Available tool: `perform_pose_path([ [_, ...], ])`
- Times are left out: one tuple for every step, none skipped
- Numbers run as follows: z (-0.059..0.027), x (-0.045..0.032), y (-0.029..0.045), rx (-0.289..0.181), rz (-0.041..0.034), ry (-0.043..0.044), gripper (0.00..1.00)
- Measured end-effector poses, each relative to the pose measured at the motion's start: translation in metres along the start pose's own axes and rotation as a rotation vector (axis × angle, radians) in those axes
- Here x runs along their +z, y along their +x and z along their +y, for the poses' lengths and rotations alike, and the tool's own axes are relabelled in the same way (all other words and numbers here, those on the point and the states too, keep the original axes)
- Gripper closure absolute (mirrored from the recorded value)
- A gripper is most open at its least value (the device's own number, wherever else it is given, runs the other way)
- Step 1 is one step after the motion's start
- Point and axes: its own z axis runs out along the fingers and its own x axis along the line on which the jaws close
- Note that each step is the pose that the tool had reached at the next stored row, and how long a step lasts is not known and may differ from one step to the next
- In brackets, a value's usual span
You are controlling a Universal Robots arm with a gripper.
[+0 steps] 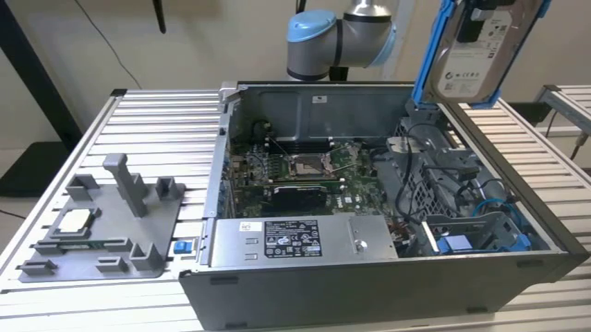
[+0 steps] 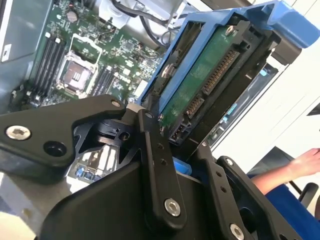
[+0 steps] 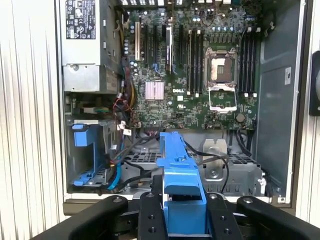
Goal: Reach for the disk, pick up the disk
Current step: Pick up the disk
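Black fingers [image 3: 185,220] clamp the disk [image 1: 480,52] high above the open computer case [image 1: 388,277].

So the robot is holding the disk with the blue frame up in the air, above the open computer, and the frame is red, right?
Almost. The frame around the disk is bright blue, not red; the exterior view shows it. The rest holds: the gripper is shut on the disk, lifted above the open computer case.
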Motion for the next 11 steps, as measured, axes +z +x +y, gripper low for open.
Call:
perform_pose_path([
  [0.0,0.0002,0.0019,0.0,0.0,0.0,1.0],
  [-0.0001,0.0005,0.0037,0.0,0.0001,0.0,1.0],
  [-0.0001,0.0007,0.0054,0.0,0.0001,0.0,1.0],
  [-0.0001,0.001,0.0071,0.0,0.0001,0.0,1.0],
  [-0.0002,0.0012,0.0089,0.0,0.0002,0.0,1.0],
  [-0.0002,0.0014,0.0106,0.0,0.0003,0.0,1.0],
  [-0.0002,0.0017,0.0123,0.0,0.0003,0.0,1.0],
  [-0.0002,0.002,0.0137,0.0,0.0004,0.0,1.0],
  [-0.0002,0.0022,0.0149,0.0,0.0006,0.0,1.0],
  [-0.0003,0.0024,0.0159,0.0,0.0008,0.0,1.0],
  [-0.0003,0.0028,0.0169,0.0,0.0009,0.0,1.0],
])
